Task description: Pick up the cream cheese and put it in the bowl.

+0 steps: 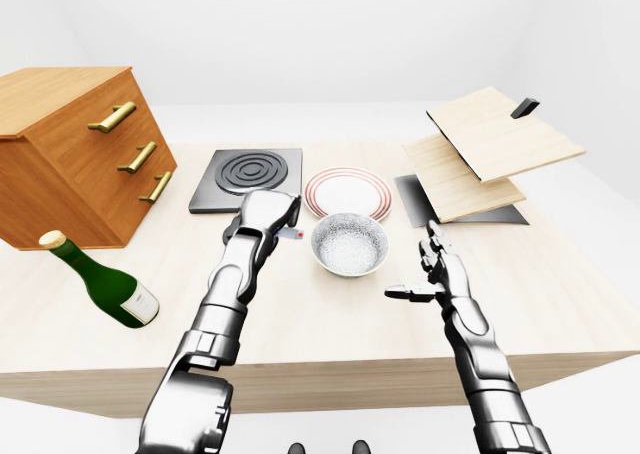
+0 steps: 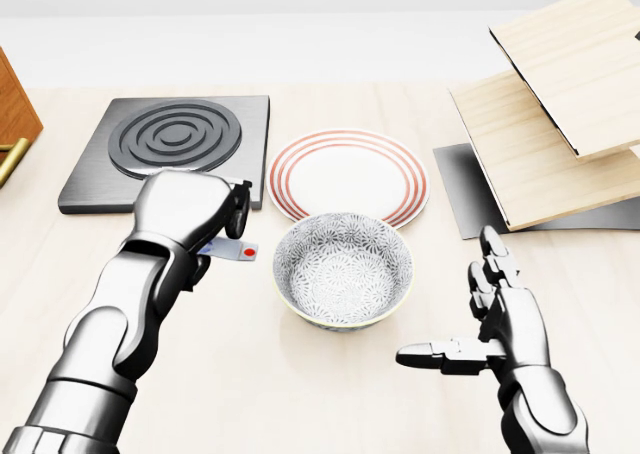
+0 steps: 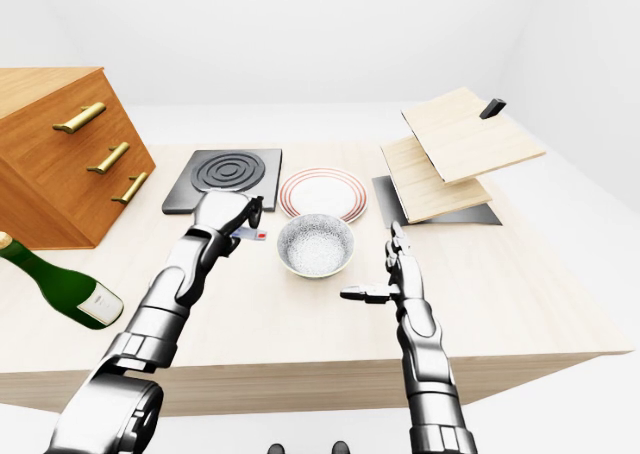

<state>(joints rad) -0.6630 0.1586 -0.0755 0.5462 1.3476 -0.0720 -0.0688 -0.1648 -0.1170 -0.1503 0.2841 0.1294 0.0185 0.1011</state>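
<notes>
Wooden drawer cabinet and green bottle lying at bench left. Left hand closed, pinching cream cheese just left of bowl, beside stove plate. Striped plate above bowl. Right hand spread, empty, right of bowl.
</notes>
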